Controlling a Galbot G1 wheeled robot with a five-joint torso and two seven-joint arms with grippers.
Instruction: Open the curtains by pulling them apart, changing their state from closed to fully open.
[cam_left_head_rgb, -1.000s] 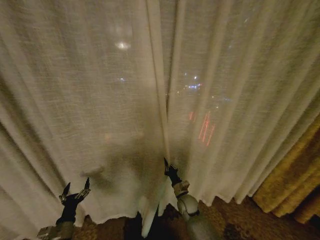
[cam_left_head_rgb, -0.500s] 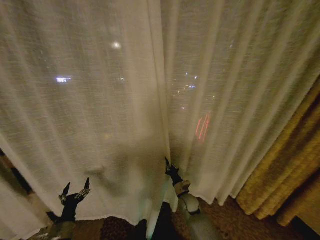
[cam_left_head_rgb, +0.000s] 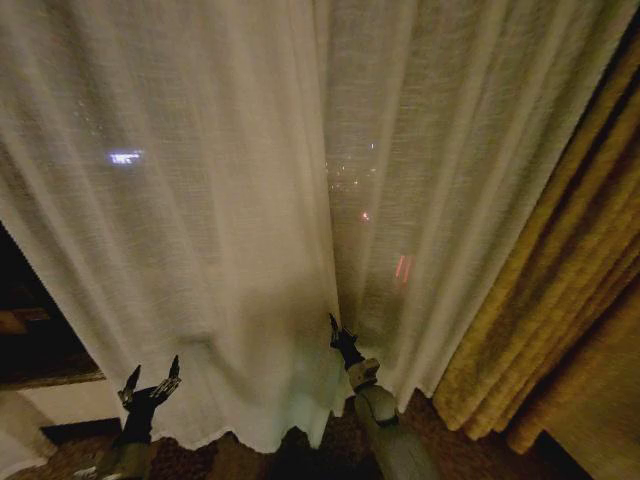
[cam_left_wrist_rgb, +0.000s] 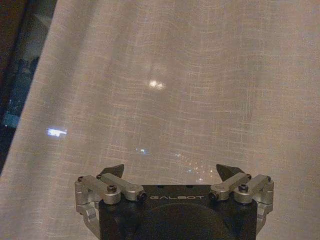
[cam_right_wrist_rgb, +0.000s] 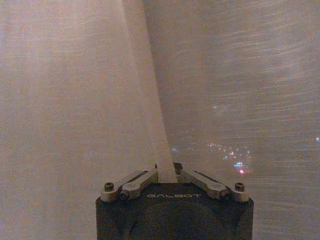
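Two sheer cream curtains hang before me: the left panel (cam_left_head_rgb: 200, 220) and the right panel (cam_left_head_rgb: 450, 180) meet at a vertical hem (cam_left_head_rgb: 325, 230) near the middle of the head view. My right gripper (cam_left_head_rgb: 335, 328) is low at that seam, shut on the hem fold (cam_right_wrist_rgb: 160, 145), which runs up from between its fingers (cam_right_wrist_rgb: 145, 177). My left gripper (cam_left_head_rgb: 150, 378) stands open at the lower left, just in front of the left panel (cam_left_wrist_rgb: 165, 90), with nothing between its fingertips (cam_left_wrist_rgb: 112, 170). City lights glimmer through the fabric.
A thick golden-brown drape (cam_left_head_rgb: 560, 300) hangs at the right, beside the right panel. At the far left a dark window gap (cam_left_head_rgb: 25, 320) shows past the left panel's outer edge, with a pale ledge (cam_left_head_rgb: 30, 410) below. Dark patterned carpet (cam_left_head_rgb: 240, 460) lies under the hems.
The whole head view has shifted: the golden drape fills more of the right and a dark gap has appeared at the left. Both grippers keep their places and states.
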